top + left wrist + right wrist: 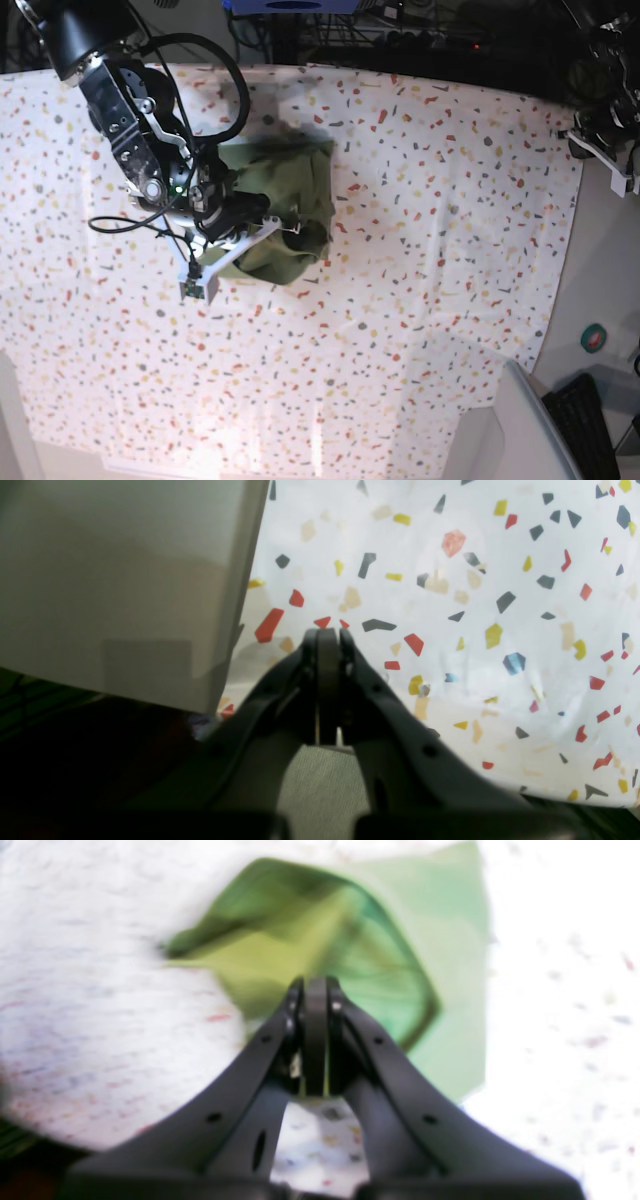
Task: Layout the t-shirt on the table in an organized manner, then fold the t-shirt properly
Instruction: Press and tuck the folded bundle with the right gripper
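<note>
Right gripper (316, 985): jaws clenched over the t-shirt (320, 940) (blurred), holding nothing visible.
Left gripper (327, 632): clenched, above the table (500, 630).

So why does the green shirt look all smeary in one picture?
In the right wrist view the t-shirt and the table are smeared by blur and washed out by bright light, while the right hand looks sharp. The left wrist view shows crisp flecks, the base view is clear, with the t-shirt looking darker.
</note>
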You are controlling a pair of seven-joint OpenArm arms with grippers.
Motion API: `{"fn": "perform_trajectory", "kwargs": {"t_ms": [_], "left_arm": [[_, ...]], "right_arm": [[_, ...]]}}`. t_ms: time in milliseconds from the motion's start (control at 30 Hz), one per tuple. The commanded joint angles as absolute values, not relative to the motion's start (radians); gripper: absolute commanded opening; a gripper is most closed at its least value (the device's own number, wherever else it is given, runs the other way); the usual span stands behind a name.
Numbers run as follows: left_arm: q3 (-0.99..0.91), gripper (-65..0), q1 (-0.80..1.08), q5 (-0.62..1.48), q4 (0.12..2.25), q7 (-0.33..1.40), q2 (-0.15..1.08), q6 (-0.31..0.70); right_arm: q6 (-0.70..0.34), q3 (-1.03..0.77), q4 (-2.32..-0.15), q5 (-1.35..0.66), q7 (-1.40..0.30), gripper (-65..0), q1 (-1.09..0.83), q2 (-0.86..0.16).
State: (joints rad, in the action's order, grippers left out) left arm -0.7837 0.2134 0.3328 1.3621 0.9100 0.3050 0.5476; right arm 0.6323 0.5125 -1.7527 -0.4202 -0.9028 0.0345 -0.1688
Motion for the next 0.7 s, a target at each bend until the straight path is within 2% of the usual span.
{"fn": "perform_trajectory", "kwargs": {"t_ms": [0,133,300,533,667], "left_arm": [[-0.788,-65.0,0.209,0.34,1.377,0.9,0.323,0.547],[-0.782,-65.0,0.206,0.34,1.377,0.9,0.323,0.547],[-0.78,-65.0,0.205,0.34,1.376,0.9,0.323,0.547],[-0.78,-65.0,0.203,0.34,1.376,0.9,0.321,0.547],[-0.783,-65.0,0.205,0.34,1.376,0.9,0.321,0.547]], "right_arm": [[0.627,0.512,-1.736,-0.421,-0.875,-65.0,0.068,-0.166],[0.625,0.522,-1.641,-0.421,-0.816,-65.0,0.102,-0.157],[0.625,0.691,-1.581,-0.421,-0.733,-65.0,0.173,-0.156],[0.625,0.803,-1.392,-0.42,-0.72,-65.0,0.24,-0.031],[0.625,0.872,-1.409,-0.42,-0.731,-65.0,0.255,-0.03]]}}
